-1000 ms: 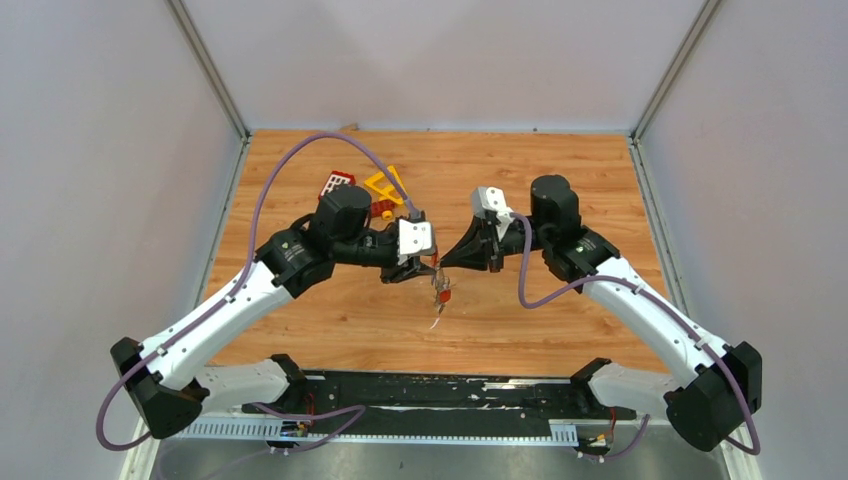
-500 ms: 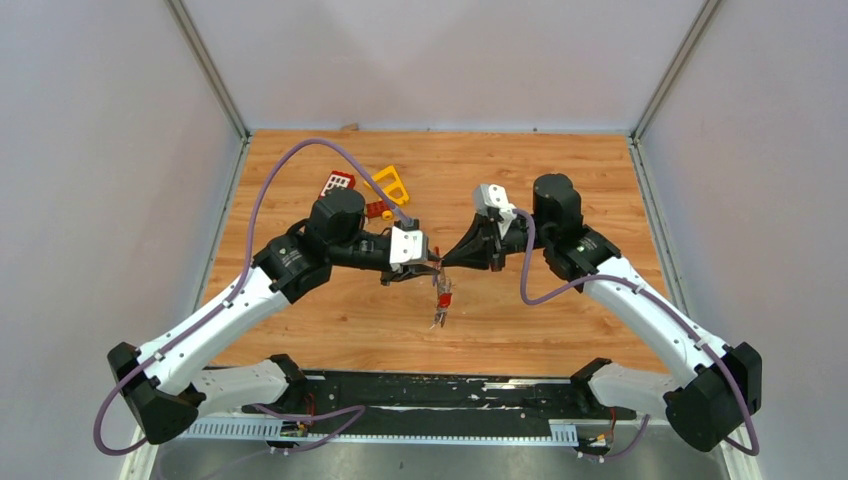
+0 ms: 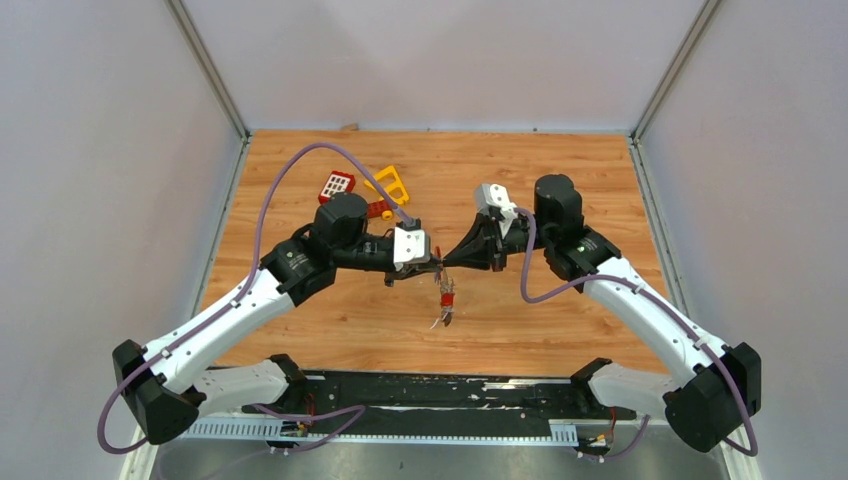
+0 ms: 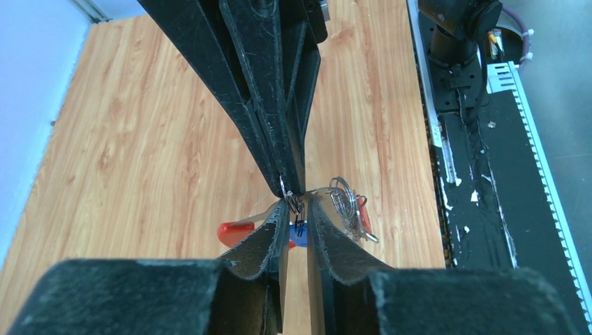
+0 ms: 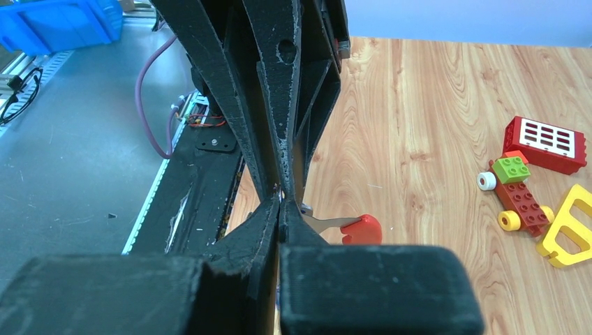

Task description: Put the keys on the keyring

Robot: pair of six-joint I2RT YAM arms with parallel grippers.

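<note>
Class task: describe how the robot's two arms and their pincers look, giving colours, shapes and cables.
The left arm and right arm have white tube-like links between chunky black joints. A purple cable loops along each, and each wrist carries a white box. The left pincer and right pincer are black, with flat, tapering fingers.

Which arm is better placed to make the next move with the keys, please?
Probably left: the left tool stands slightly open around the small wire ring, ready to close; the right tool is shut beside it.
</note>
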